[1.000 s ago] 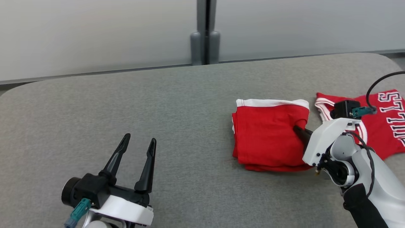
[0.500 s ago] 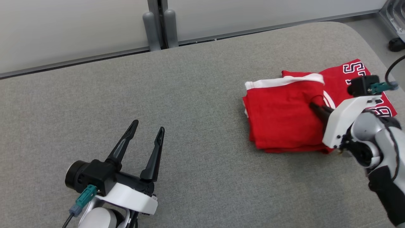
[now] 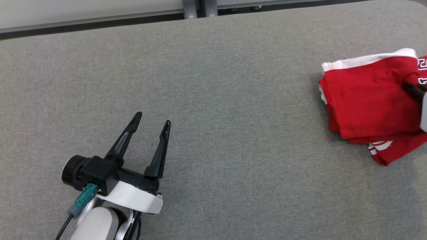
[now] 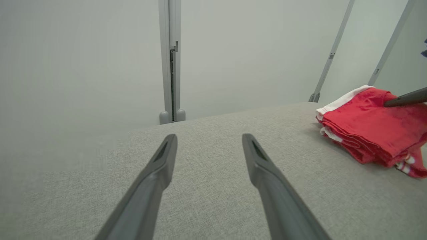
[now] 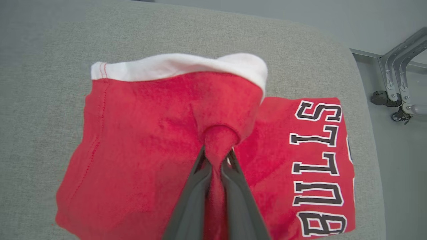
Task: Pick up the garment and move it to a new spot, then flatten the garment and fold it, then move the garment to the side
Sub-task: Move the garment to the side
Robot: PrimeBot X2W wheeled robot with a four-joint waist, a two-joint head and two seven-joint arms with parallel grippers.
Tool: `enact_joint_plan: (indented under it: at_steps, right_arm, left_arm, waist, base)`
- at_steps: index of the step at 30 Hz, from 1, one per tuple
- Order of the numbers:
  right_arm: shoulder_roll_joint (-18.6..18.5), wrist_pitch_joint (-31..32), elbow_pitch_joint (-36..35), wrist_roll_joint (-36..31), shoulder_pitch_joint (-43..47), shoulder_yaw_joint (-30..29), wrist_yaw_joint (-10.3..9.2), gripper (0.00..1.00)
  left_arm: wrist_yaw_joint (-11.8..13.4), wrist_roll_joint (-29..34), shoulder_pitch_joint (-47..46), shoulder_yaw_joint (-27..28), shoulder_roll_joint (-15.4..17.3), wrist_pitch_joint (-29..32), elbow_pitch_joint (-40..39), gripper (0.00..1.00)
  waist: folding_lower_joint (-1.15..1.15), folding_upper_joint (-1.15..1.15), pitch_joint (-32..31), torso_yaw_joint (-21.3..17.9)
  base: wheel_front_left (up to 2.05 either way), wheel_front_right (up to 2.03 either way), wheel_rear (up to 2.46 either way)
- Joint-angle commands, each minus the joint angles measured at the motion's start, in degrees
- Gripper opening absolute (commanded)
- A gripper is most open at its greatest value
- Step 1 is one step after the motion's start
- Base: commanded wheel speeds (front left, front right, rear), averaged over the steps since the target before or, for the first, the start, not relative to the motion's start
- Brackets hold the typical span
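1. your left gripper [image 3: 153,119] sits at the lower left of the head view, over the grey table [image 3: 233,83]; its two dark fingers are spread wide and there is nothing between them
2. in the left wrist view that same left gripper [image 4: 209,138] points across bare table cloth toward a pale wall [image 4: 83,60]; the garment [image 4: 367,123] lies off to its right, well apart from it
3. your right gripper [image 5: 217,154] is clamped tight on a bunched pinch of red cloth; the pinch comes from the top layer of the garment [image 5: 140,140], which puckers into a ridge running up from between the fingers
4. the garment [image 3: 367,96] is a folded red piece with a white band along its far edge; you find it at the right side of the table, close to the right edge of the head view, where one dark finger [image 3: 413,90] reaches in over it
5. the garment partly lies on a second red piece, a jersey [image 5: 300,160] with black and white letters; the jersey spreads flat to the right in the right wrist view, and in the head view a corner of it [image 3: 383,151] pokes out under the garment's near edge
6. seen from the left wrist, the garment's stacked layers rest on the table; only the pinched spot rises toward the finger [image 4: 405,99]
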Motion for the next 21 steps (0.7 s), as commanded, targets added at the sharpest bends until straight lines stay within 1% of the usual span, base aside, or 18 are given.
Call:
enact_joint_plan:
  at_steps: [1, 5, 8, 13, 14, 15, 16, 17, 21]
  right_arm:
    - [-1.67, 0.85, -0.47, -0.38, -0.54, -0.4, 0.01, 0.0]
    - [-5.12, 3.03, -0.6, -1.56, -1.25, -1.03, 0.01, 0.0]
    - [-7.15, 3.76, 0.23, -3.79, -1.98, -1.23, 0.01, 0.0]
    - [-7.09, 4.02, 4.45, -7.87, -3.38, -2.25, 0.0, 0.0]
    - [-6.65, 3.6, 5.09, -8.56, -3.63, -2.42, 0.01, 0.13]
    - [-6.2, 2.87, 5.69, -9.57, -3.92, -2.65, 0.01, 0.44]
    - [-5.82, 2.42, 6.3, -10.42, -4.01, -2.72, 0.01, 0.92]
    - [-5.64, 1.85, 7.05, -11.37, -4.17, -2.94, 0.01, 1.0]
    - [-3.86, -1.76, 9.5, -15.31, -4.88, -4.24, 0.01, 1.0]
  left_arm:
    - [-0.14, 0.2, -1.62, -0.04, 0.31, 0.0, -0.32, 1.0]
    - [-0.23, 0.27, -2.36, -0.39, 0.23, -0.02, -0.46, 1.0]
    - [-0.29, 0.29, -3.05, -0.5, 0.33, 0.09, -0.65, 1.0]
    - [-0.13, 0.33, -3.96, -0.84, 0.19, 0.11, -0.47, 1.0]
    - [-0.14, 0.29, -4.06, -0.93, 0.12, 0.1, -0.37, 1.0]
    - [-0.14, 0.23, -4.05, -1.0, 0.1, 0.05, -0.25, 1.0]
    - [-0.11, 0.16, -4.07, -1.05, 0.09, -0.02, -0.1, 1.0]
    - [-0.05, 0.08, -4.12, -1.06, 0.07, -0.09, 0.04, 1.0]
    - [0.02, -0.25, -4.0, -1.18, -0.05, -0.38, 0.71, 1.0]
  waist:
    - [0.0, 0.0, 1.67, 1.61]
    - [0.0, 0.0, 3.09, 2.64]
    - [0.0, 0.0, 4.01, 3.15]
    - [0.0, 0.0, 4.93, 3.61]
    - [0.0, 0.0, 4.99, 3.68]
    - [0.0, 0.0, 5.0, 3.71]
    - [0.0, 0.0, 4.96, 3.7]
    - [0.0, 0.0, 4.87, 3.67]
    - [0.0, 0.0, 3.79, 3.42]
  base:
    - [0.0, 0.0, 0.0]
    - [0.0, 0.0, 0.0]
    - [0.0, 0.0, 0.0]
    - [0.0, 0.0, 0.0]
    - [0.0, 0.0, 0.0]
    - [0.0, 0.0, 0.0]
    - [0.0, 0.0, 0.0]
    - [0.0, 0.0, 0.0]
    - [0.0, 0.0, 0.0]
